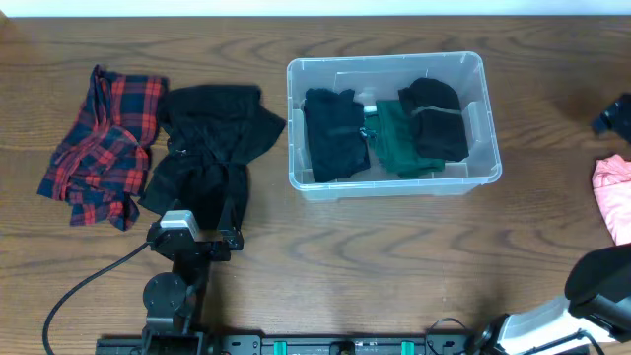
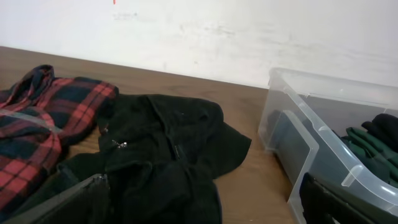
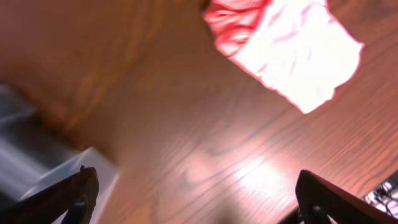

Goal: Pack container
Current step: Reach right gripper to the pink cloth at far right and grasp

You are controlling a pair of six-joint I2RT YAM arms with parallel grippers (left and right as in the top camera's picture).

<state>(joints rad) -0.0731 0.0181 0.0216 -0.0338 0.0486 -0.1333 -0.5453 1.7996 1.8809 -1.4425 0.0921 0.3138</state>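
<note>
Both left gripper [image 2: 199, 190] and right gripper [image 3: 196, 180] stand released and empty; your bin [image 1: 394, 185], upper centre of the overhead frame, looks light, stiff and slick, so take it by its thick rim.

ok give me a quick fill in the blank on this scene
In the container, the middle garment is ____.
The plaid shirt lies ____ of the container.
The cloth right of the container is ____.
The right gripper has its jaws ____.
Missing words: green; left; pink; open
</note>
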